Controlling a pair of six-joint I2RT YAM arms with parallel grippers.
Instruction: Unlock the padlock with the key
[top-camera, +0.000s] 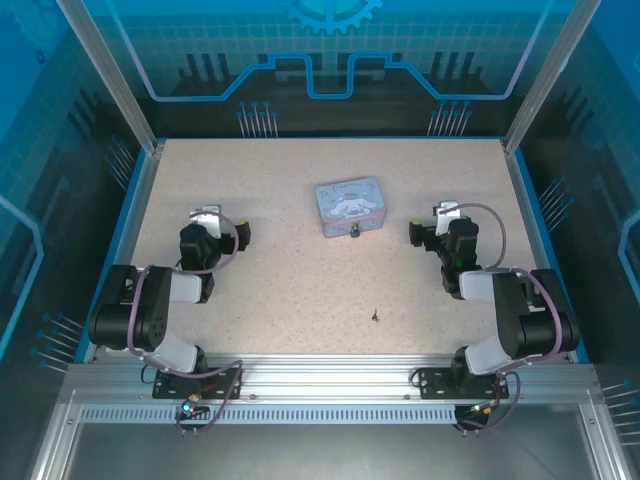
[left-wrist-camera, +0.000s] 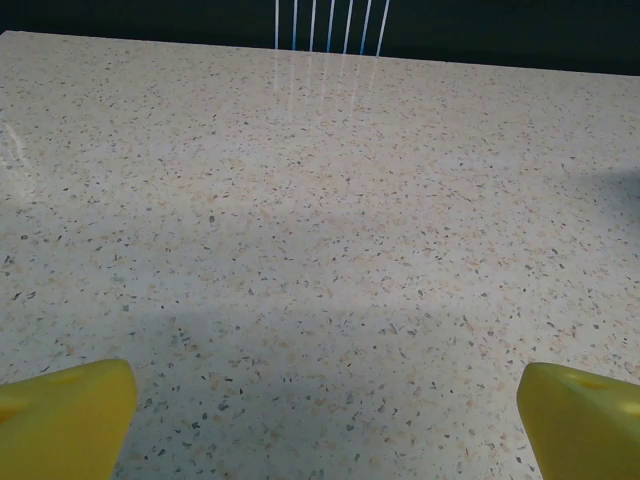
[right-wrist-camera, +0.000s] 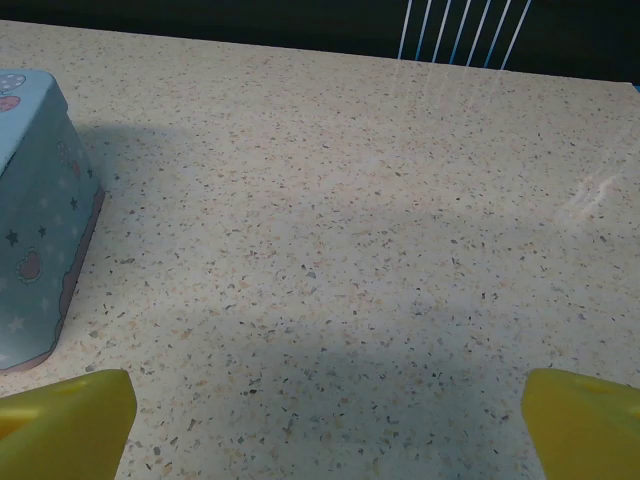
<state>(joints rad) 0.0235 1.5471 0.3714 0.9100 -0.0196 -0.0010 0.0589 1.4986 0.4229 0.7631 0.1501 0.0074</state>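
Left gripper (left-wrist-camera: 322, 415): my jaws stood wide apart, empty.
Right gripper (right-wrist-camera: 325, 420): likewise spread, holding nothing.
Padlock (top-camera: 354, 232): mid-table (top-camera: 270, 280), against the tin's (top-camera: 350, 205) near side.
Key (top-camera: 375, 315): flat, toward the near edge, well apart from padlock.
Risk: I judged the thin key might skid or slip from my fingertips, lying so flat.

Black arms (top-camera: 140, 318) — purple cables (top-camera: 503, 235), yellow jaws

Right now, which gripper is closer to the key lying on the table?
Right. The right gripper sits beyond the key and a little to its right; the left gripper is also beyond it, but much farther off to the left.
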